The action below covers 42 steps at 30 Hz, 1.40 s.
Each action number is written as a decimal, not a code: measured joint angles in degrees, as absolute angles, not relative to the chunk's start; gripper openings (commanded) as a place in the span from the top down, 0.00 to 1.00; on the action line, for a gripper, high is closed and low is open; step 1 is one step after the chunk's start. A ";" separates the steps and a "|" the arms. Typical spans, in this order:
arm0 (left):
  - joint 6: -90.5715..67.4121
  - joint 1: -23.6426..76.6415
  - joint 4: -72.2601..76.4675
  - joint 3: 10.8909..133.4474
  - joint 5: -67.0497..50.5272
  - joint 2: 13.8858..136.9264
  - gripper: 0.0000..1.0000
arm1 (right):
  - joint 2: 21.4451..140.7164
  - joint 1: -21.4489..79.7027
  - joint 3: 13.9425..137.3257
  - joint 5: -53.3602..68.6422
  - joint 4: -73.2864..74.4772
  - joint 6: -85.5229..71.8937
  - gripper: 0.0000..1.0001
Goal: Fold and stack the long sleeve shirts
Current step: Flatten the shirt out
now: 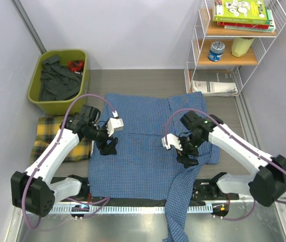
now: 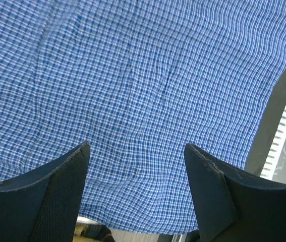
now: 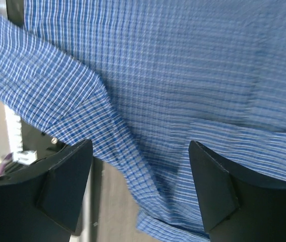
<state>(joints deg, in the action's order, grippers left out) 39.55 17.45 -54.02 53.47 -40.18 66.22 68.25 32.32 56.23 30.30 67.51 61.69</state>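
Note:
The blue fine-check shirt (image 1: 143,146) lies spread flat in the middle of the table, one sleeve (image 1: 178,212) hanging over the near edge. It fills the left wrist view (image 2: 143,91) and the right wrist view (image 3: 183,75). The yellow plaid shirt (image 1: 47,132) lies folded at the left, partly under my left arm. My left gripper (image 1: 108,147) is open and empty, just above the blue shirt's left side. My right gripper (image 1: 187,157) is open and empty over the shirt's right side, near the sleeve fold (image 3: 117,146).
A green bin (image 1: 59,80) with dark clothes stands at the back left. A white wire shelf (image 1: 236,45) with books, a tin and a cup stands at the back right. A metal rail (image 1: 148,206) runs along the near edge.

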 measured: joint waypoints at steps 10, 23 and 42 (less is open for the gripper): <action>39.00 18.24 -52.21 52.53 -33.47 71.35 0.28 | 74.83 36.53 48.62 25.23 64.23 61.34 0.56; 36.53 12.80 -46.06 52.97 -28.56 79.83 0.50 | 62.50 36.53 42.98 14.09 68.29 64.95 0.98; 35.51 33.08 -26.87 60.20 -32.05 84.62 0.32 | 31.00 34.37 42.52 -0.32 77.38 73.67 0.54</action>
